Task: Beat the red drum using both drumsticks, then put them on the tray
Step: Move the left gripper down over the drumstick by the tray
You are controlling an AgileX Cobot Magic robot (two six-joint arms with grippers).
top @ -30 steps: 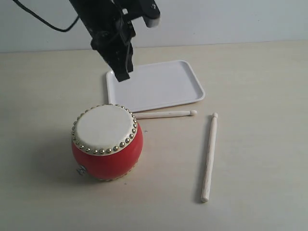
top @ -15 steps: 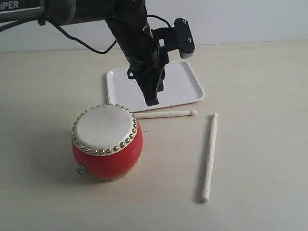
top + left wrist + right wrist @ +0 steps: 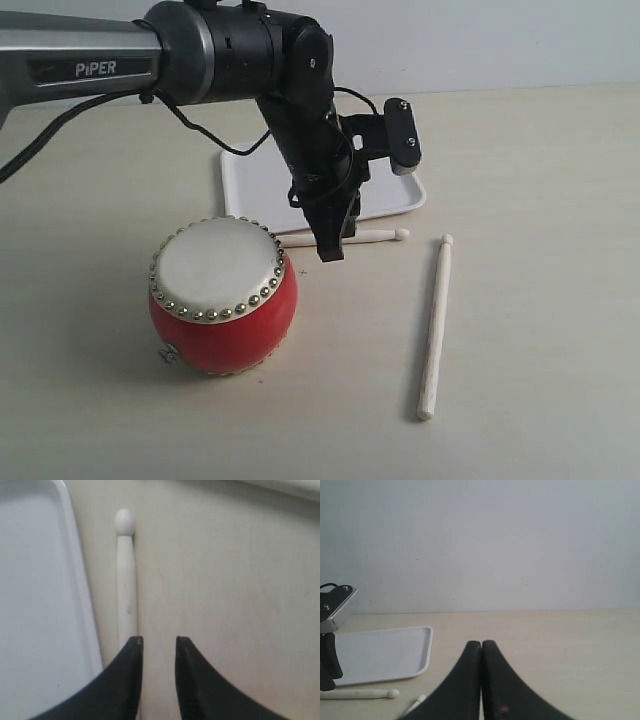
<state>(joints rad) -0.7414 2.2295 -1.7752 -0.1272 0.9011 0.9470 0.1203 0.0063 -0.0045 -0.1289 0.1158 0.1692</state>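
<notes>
The red drum (image 3: 222, 300) stands upright at the front left. One drumstick (image 3: 375, 236) lies between the drum and the white tray (image 3: 398, 192); the other drumstick (image 3: 435, 325) lies further right, pointing away from the front. My left gripper (image 3: 330, 250) hangs point-down just over the first stick's middle. In the left wrist view this gripper (image 3: 159, 640) is open with a narrow, empty gap. That stick (image 3: 126, 580) runs under one finger, beside the tray rim (image 3: 82, 595). My right gripper (image 3: 481, 642) is shut on nothing, away from both sticks.
The left arm's wrist camera housing (image 3: 403, 135) hovers over the tray's right part. In the right wrist view the tray (image 3: 426, 652), the first stick (image 3: 360, 694) and the tip of the second stick (image 3: 418, 699) lie off to one side on bare table.
My left arm has swung from above the tray's far-left corner across the tray and down. Its fingertips now sit over the stick beside the drum. Drum and sticks have not moved.
</notes>
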